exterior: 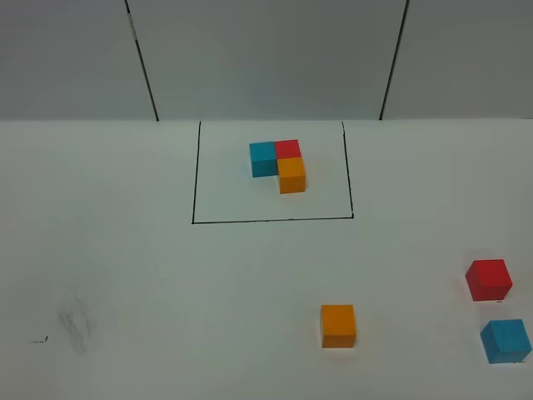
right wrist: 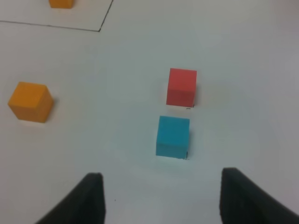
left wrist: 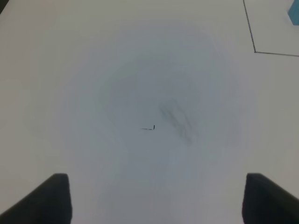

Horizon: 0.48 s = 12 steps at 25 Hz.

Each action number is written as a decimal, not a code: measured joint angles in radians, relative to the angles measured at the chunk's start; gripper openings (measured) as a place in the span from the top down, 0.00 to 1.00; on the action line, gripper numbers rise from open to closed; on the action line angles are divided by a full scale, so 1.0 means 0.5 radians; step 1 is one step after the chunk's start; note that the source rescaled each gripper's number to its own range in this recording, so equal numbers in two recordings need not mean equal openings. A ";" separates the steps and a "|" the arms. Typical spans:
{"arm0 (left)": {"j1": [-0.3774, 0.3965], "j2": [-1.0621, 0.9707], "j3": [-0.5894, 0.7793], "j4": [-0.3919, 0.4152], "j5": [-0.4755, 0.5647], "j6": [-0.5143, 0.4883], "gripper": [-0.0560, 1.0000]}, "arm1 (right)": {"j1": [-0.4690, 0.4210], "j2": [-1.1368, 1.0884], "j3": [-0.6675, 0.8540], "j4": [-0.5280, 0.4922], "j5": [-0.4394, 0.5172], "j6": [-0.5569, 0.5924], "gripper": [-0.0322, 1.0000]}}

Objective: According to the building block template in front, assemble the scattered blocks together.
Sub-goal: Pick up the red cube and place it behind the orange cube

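Bench [exterior: 166,292] white. Left claw [left wrist: 156,200] wide open, empty, over bench; right claw [right wrist: 161,200] open, empty, near blue cube [right wrist: 173,135]. Template [exterior: 279,162] in frame [exterior: 193,175], far middle. Orange cube [exterior: 338,325] front middle, red cube [exterior: 488,279] at right by blue cube. Cubes likely light, stiff, matte: pinch opposite flat faces

Three loose cubes [exterior: 338,325] on the counter [exterior: 166,275]: one orange cube lower centre, one red cube [exterior: 488,279] at the right edge, one blue cube [exterior: 505,341] lower right. One template [exterior: 279,164] upper centre, three joined cubes, one blue, one red, one orange, inside one drawn rectangle [exterior: 271,221]. One smudge [exterior: 75,323] and one tiny black mark [exterior: 39,339] lower left.
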 joint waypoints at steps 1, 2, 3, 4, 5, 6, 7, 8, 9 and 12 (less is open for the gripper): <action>0.000 0.000 0.000 0.000 0.000 0.000 0.33 | 0.000 0.000 0.000 0.000 0.000 0.000 0.80; 0.000 0.000 0.000 0.000 0.000 0.000 0.33 | 0.000 0.000 0.000 0.000 0.000 0.000 0.80; 0.000 0.000 0.000 0.000 0.000 0.000 0.33 | 0.000 0.000 0.000 0.000 0.000 0.000 0.80; 0.000 0.000 0.000 0.000 0.000 0.000 0.33 | 0.000 0.000 0.000 0.000 0.000 0.000 0.80; 0.000 0.000 0.000 0.000 0.000 0.000 0.33 | 0.000 0.000 0.000 0.000 0.000 0.000 0.80; 0.000 0.000 0.000 0.000 0.000 0.000 0.33 | 0.000 0.000 0.000 0.000 0.000 0.000 0.80; 0.000 0.000 0.000 0.000 0.000 0.000 0.33 | 0.000 0.000 0.000 0.000 0.000 0.000 0.80; 0.000 0.000 0.000 0.000 0.000 0.000 0.33 | 0.000 0.000 0.000 0.000 0.000 0.000 0.80; 0.000 0.000 0.000 0.000 0.000 0.000 0.33 | 0.000 0.000 0.000 0.000 0.000 0.000 0.80; 0.000 0.000 0.000 0.000 0.000 0.000 0.33 | 0.000 0.000 0.000 0.000 0.000 0.000 0.80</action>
